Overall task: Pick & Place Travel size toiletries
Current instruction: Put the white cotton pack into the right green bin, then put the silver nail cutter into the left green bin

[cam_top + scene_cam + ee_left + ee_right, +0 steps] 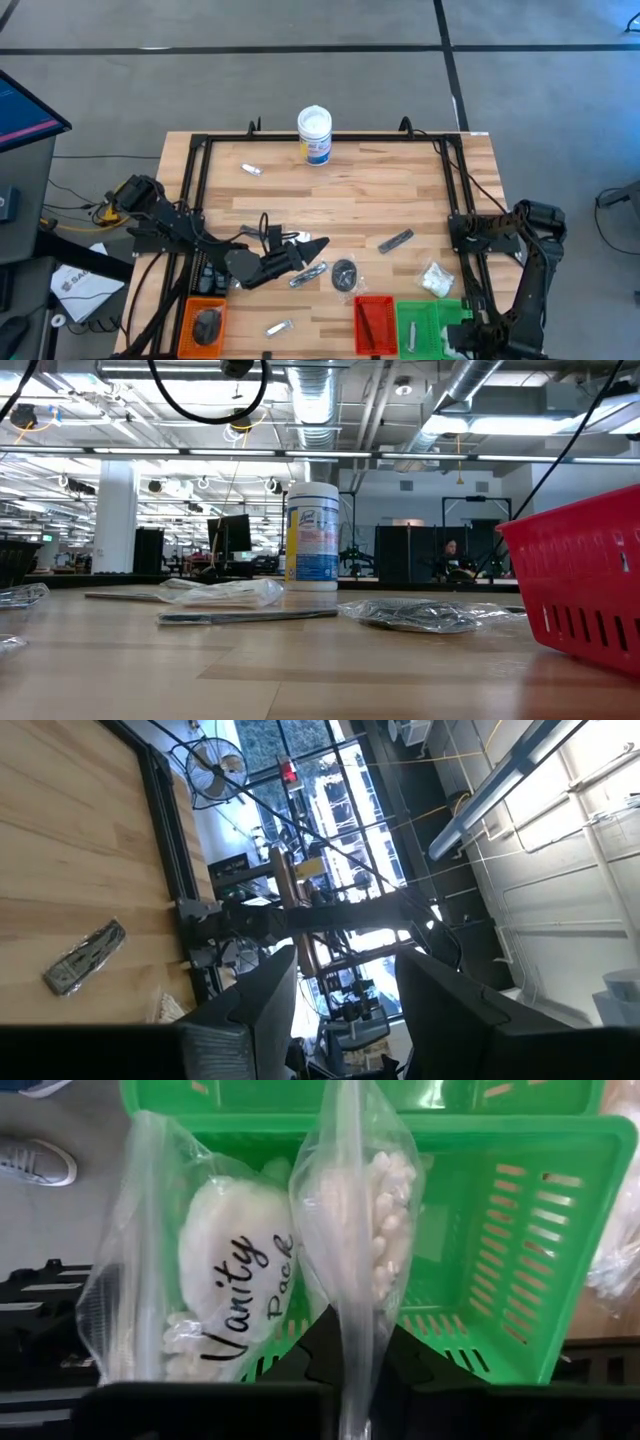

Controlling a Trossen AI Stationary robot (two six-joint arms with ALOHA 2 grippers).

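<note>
The right gripper (345, 1342) is closed on the edge of a clear packet (360, 1220) filled with small white pieces, holding it over the green tray (520, 1210) at the near right corner of the table (350, 200). A second clear packet (215, 1270), marked "Vanity Pack", hangs beside the first; whether the fingers also pinch it cannot be told.

The left gripper (318, 245) is above the table's near centre, its fingers (260, 1000) spread apart and holding nothing. Just beside it lie a silvery sachet (307, 275) and a dark disc (344, 274). Other items on the table:
- a grey sachet (396, 241), centre right;
- a white-filled packet (435, 280), near the right edge;
- a small silvery sachet (252, 170), at the far left;
- a silvery tube (279, 327), between the orange tray (188, 312) and the red tray (374, 303).
</note>
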